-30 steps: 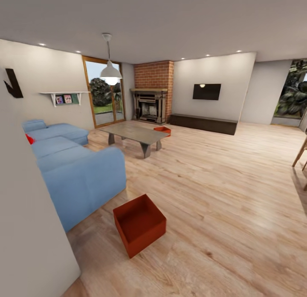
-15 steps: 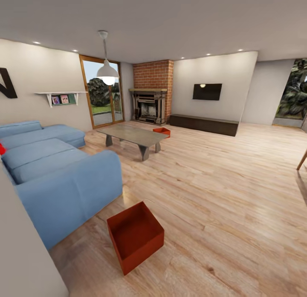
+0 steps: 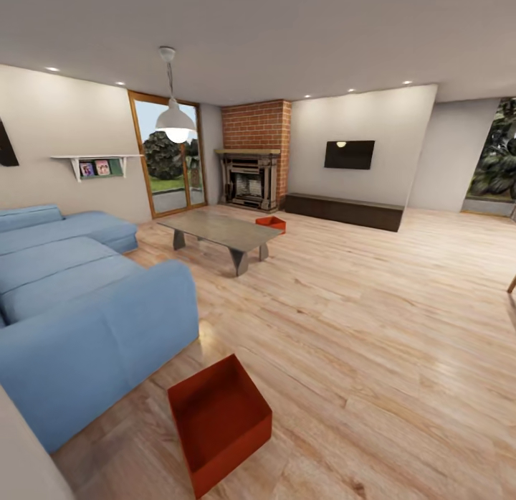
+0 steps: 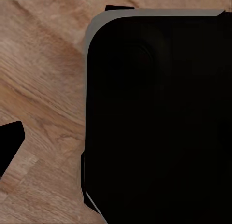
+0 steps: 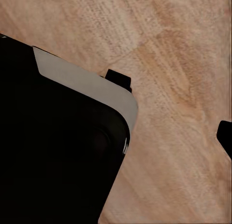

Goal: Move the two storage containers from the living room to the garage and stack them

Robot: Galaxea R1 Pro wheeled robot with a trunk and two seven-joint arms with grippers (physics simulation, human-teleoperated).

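Observation:
Two orange-red storage containers stand on the light wood-plank floor of the living room. The near container is open-topped and empty, low in the head view just past the corner of the blue sofa. The far container sits small beside the grey low table, in front of the brick fireplace. In the left wrist view a dark fingertip juts in over the planks beside the robot's black base. In the right wrist view another fingertip shows at the edge. Nothing is held.
Glass doors are at the back left and a long dark cabinet runs under a wall screen. A pale wall edge stands close at the lower left. Wide open plank floor stretches to the right.
The camera has moved forward, so the whole picture shifted. The near container now looks closer and lower, and the pale wall at the left has slid mostly out of the picture.

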